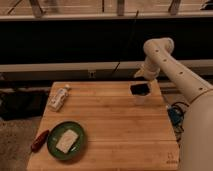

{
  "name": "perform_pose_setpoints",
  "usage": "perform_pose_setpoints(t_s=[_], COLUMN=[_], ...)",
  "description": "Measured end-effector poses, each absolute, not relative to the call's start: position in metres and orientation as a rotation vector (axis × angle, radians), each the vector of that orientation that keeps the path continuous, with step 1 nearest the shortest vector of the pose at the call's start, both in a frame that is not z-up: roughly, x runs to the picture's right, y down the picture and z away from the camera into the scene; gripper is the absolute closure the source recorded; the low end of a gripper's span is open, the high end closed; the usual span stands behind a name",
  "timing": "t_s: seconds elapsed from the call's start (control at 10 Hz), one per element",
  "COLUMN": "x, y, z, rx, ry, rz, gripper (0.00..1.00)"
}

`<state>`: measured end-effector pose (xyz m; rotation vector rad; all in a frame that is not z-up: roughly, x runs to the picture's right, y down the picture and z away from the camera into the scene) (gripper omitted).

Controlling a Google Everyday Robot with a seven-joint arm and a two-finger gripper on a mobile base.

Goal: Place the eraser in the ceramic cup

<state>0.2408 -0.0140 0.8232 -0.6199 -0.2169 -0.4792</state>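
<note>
At left of the frame, a packet [59, 97], and below it a green plate [54, 148] with a cream slab [67, 140]. Right of centre, toward the top: black eraser [140, 89] at the mouth of the white cup [141, 99], gripper [143, 80] just above, hold impossible to tell. Probably light, stiff, slightly tacky; best pinched across its narrow sides.

A: Any txt, labels, nos. legible?
B: None. Whitish packet [59, 97] on desk [110, 125] has some marks, too blurred to read.
A: Where's end effector [140, 85]?
B: Rt over ceramic cup [140, 98], far rt of desk. No readable marks on either.
</note>
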Motion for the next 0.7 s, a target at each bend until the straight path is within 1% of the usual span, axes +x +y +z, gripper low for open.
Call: perform_pose_setpoints(t_s=[0.4, 0.7], x=[0.259, 0.25], y=[-0.006, -0.012], z=[0.822, 0.824], rx=[-0.632, -0.624], ry=[-0.233, -0.227], rz=[-0.483, -0.479], gripper=[0.2, 0.2])
